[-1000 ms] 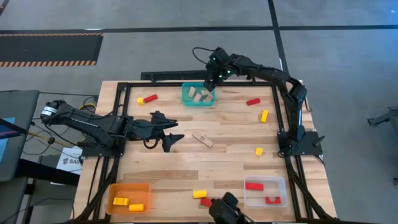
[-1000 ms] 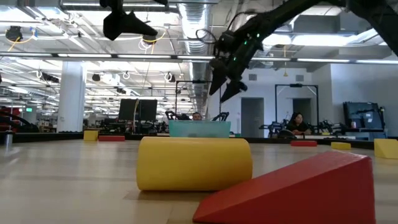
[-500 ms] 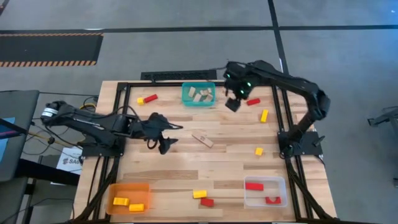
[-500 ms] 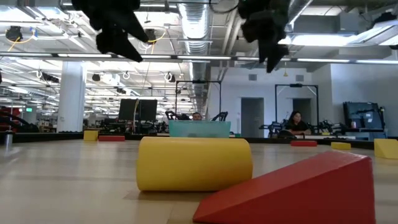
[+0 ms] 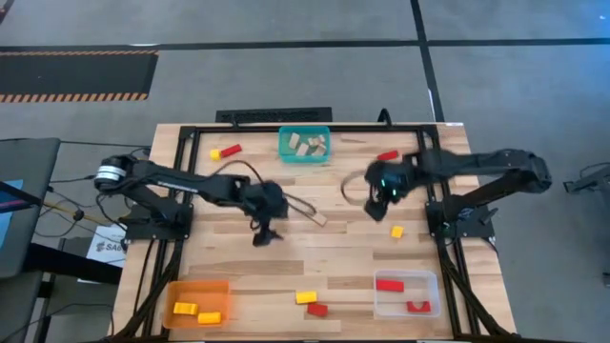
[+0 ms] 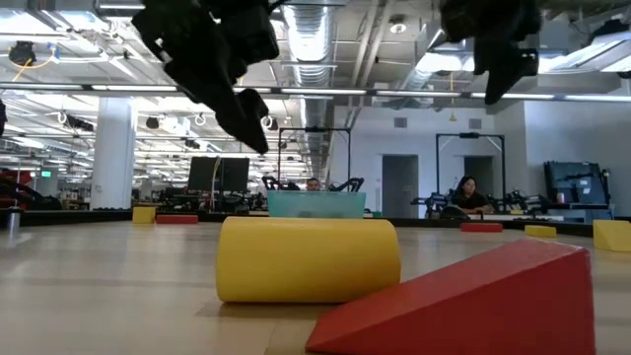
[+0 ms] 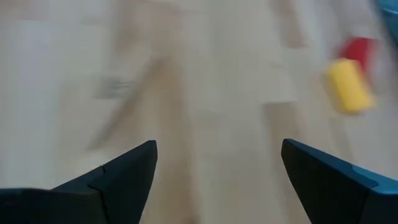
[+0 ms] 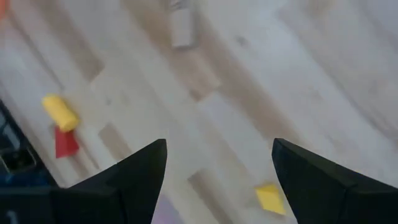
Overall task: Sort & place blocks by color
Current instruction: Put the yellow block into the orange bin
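High view shows the right gripper (image 5: 385,191) has left the teal bin (image 5: 305,146) at the far edge of the table (image 5: 343,252) and swung to mid-table, above and near the yellow cube (image 5: 396,232). Its jaws stand wide apart and hold nothing, as the right wrist view confirms. The left gripper (image 5: 264,229) has pushed further in toward the centre and now hangs just beside the tan block (image 5: 311,213), jaws likewise spread and empty. I read this as the tan drop being finished and both arms starting fresh picks.

Tan pieces lie in the teal bin, yellow ones in the orange bin (image 5: 197,300), red ones in the clear bin (image 5: 406,292). Loose blocks remain: a red and yellow pair (image 5: 226,151) at the far left, another pair (image 5: 311,302) at the near edge.

Motion smears both wrist views, so the left arm's target is probably, not certainly, the pair at the near edge. The right arm hides part of the far right blocks.
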